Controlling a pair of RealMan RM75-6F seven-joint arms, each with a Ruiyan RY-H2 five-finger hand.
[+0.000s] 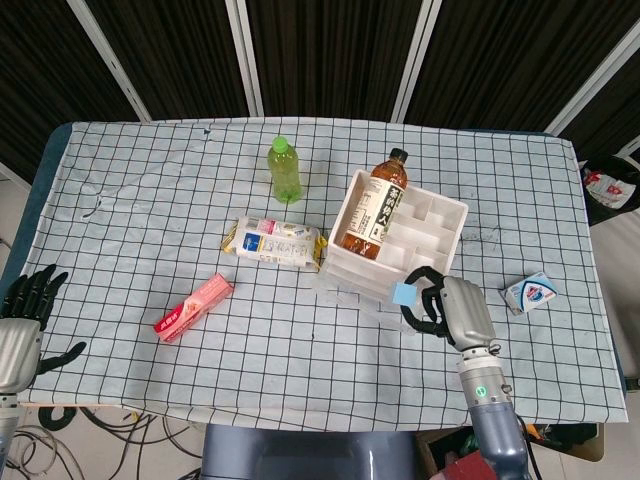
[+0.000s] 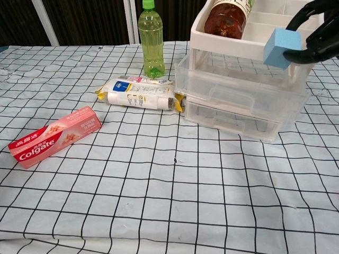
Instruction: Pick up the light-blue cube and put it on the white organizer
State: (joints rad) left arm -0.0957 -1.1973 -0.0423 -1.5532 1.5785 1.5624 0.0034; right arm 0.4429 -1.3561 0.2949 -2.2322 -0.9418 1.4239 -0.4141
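Observation:
My right hand (image 1: 447, 307) (image 2: 315, 34) grips the light-blue cube (image 1: 404, 293) (image 2: 277, 48) in its fingertips. The cube hangs in the air just in front of the white organizer's (image 1: 431, 267) (image 2: 249, 47) near rim, at about the height of its top tray. The organizer is a divided white tray on clear drawers, with a brown tea bottle (image 1: 374, 207) (image 2: 229, 15) lying in its left compartment. My left hand (image 1: 22, 320) stays at the table's left front corner, fingers spread, holding nothing; the chest view does not show it.
A green bottle (image 1: 285, 170) (image 2: 151, 39) stands behind a white snack packet (image 1: 274, 241) (image 2: 139, 93). A pink toothpaste box (image 1: 194, 306) (image 2: 54, 135) lies front left. A small blue-and-white pack (image 1: 530, 293) lies right of my right hand.

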